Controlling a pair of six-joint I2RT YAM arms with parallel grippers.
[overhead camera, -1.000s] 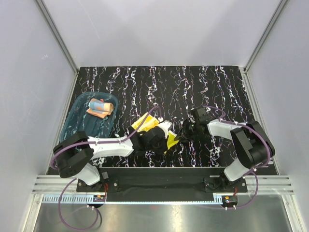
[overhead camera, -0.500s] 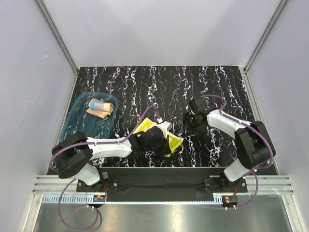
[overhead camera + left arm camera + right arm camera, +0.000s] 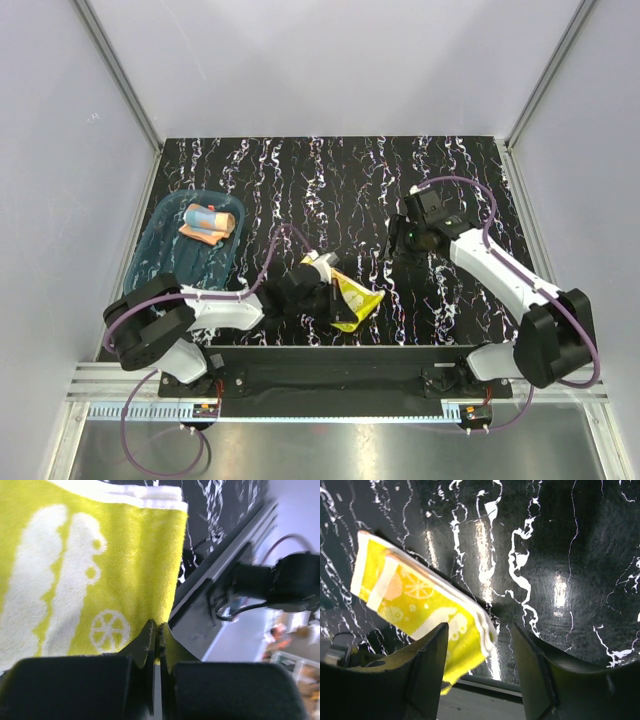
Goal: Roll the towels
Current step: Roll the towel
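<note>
The yellow towel (image 3: 353, 298) with cream lemon prints hangs folded above the near middle of the black table. My left gripper (image 3: 322, 285) is shut on its edge; the left wrist view shows the closed fingertips (image 3: 156, 630) pinching the yellow towel (image 3: 90, 570). My right gripper (image 3: 398, 243) hovers apart, to the right and farther back, open with nothing held. Its wrist view has the yellow towel (image 3: 415, 600) ahead of the spread fingers (image 3: 427, 670), not touching them. The orange-pink towel (image 3: 210, 222) lies rolled in the teal tray (image 3: 160, 255) at far left.
The black white-veined table (image 3: 350, 175) runs back to grey walls on three sides. A black front rail (image 3: 330, 355) with both arm bases borders the near edge, just below the hanging towel. Purple cables loop off both arms.
My right gripper has let go of the yellow towel, opened wider and drawn back to the right. The left gripper keeps its hold and the towel now hangs lifted and more bunched.
</note>
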